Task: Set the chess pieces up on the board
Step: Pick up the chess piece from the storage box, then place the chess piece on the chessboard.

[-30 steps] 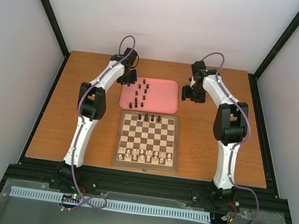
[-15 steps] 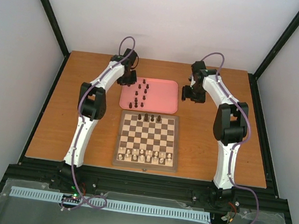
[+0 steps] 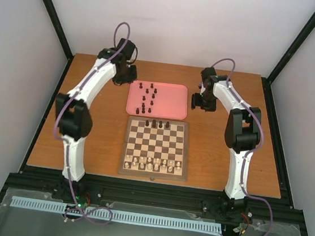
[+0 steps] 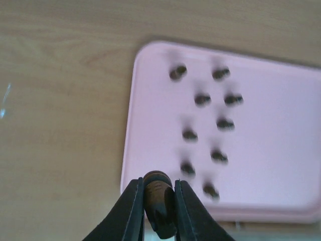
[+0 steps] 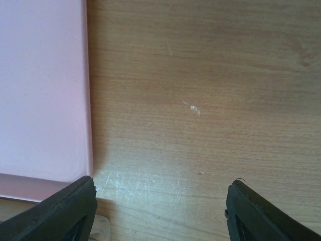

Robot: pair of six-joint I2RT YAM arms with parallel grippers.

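Left hand (image 4: 159, 216) is clamping one dark chess piece (image 4: 156, 188) between its fingers, hovering over the desk (image 3: 88, 127) just left of the pink tray (image 3: 172, 111). On the tray, other dark pieces (image 3: 147, 97) are standing, and a few more on the board (image 3: 155, 143). Right hand (image 5: 160, 211) is hanging, fingers apart, beside the tray.

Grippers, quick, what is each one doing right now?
Left gripper: closed, holding a dark chess piece.
Right gripper: open, holding nothing.

The left arm (image 3: 86, 95) stretches far; left pincer (image 4: 158, 187) clamped on a dark piece (image 4: 159, 208); right pincer (image 5: 159, 191) spread wide.
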